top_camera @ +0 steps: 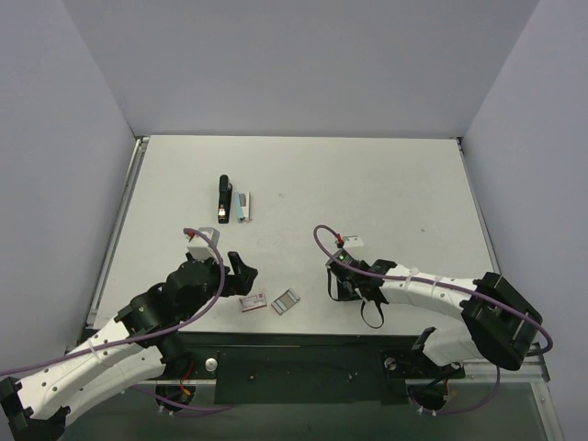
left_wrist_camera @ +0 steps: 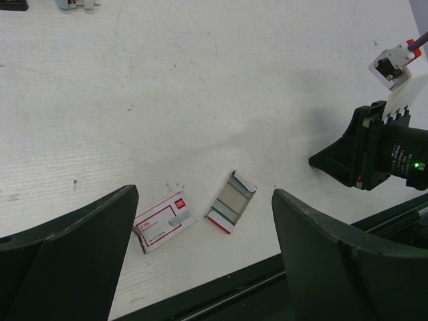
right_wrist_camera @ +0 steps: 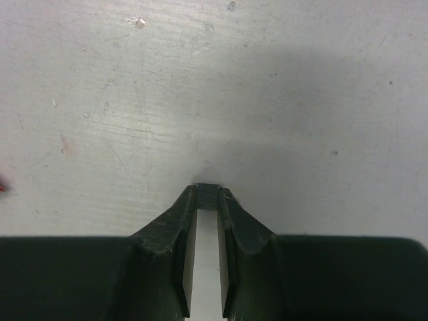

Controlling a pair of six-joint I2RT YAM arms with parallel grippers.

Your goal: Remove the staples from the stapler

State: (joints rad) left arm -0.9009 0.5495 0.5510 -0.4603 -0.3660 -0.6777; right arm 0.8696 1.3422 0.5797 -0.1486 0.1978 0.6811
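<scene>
The slim black stapler [top_camera: 222, 198] lies closed at the back left of the table, silvery tip toward me; only its corner shows in the left wrist view [left_wrist_camera: 13, 5]. My left gripper [top_camera: 225, 274] is open and empty, hovering over the near edge [left_wrist_camera: 200, 200]. My right gripper [top_camera: 337, 288] is near the table's front middle, far from the stapler. In the right wrist view its tips [right_wrist_camera: 207, 190] point at the bare tabletop and pinch a small dark grey strip [right_wrist_camera: 207, 195] that looks like staples.
A light blue and white item [top_camera: 243, 207] lies right of the stapler. A red-and-white staple box sleeve [left_wrist_camera: 164, 223] and its open tray [left_wrist_camera: 231, 201] lie by the front edge [top_camera: 286, 300]. Grey walls enclose the table.
</scene>
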